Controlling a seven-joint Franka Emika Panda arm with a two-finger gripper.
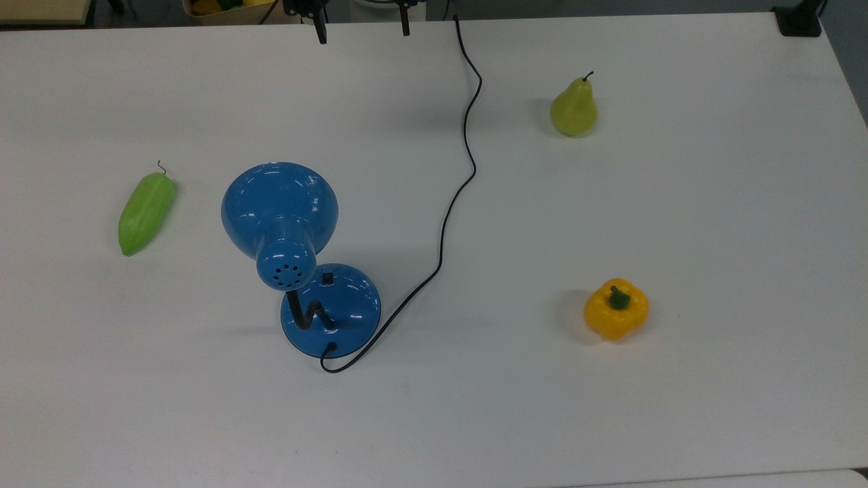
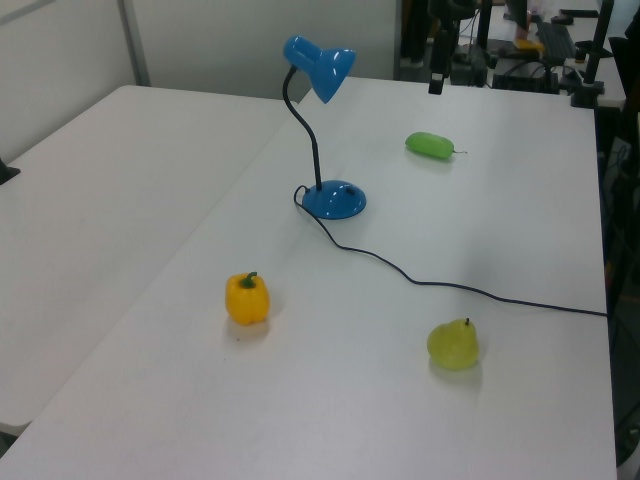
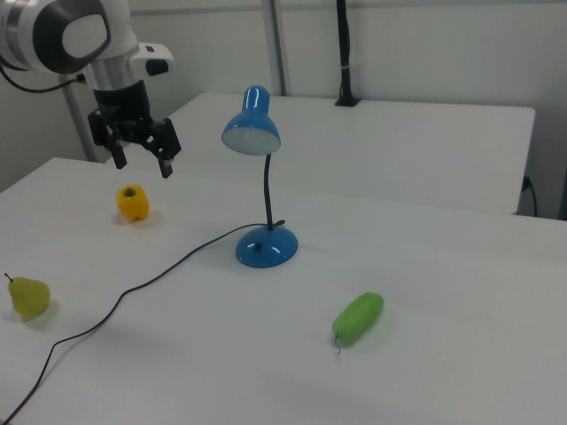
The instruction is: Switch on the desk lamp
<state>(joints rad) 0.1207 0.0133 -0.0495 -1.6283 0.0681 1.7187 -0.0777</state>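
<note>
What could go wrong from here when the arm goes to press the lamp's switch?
1. The shade hangs beside the small switch on the base in the top view, so the descending gripper, jaws open, may bump the shade and tip the lamp.
2. The cord lies loose across the table beside the lamp; it may be snagged.
3. The switch is small, so a finger may miss it and push the base instead.
</note>
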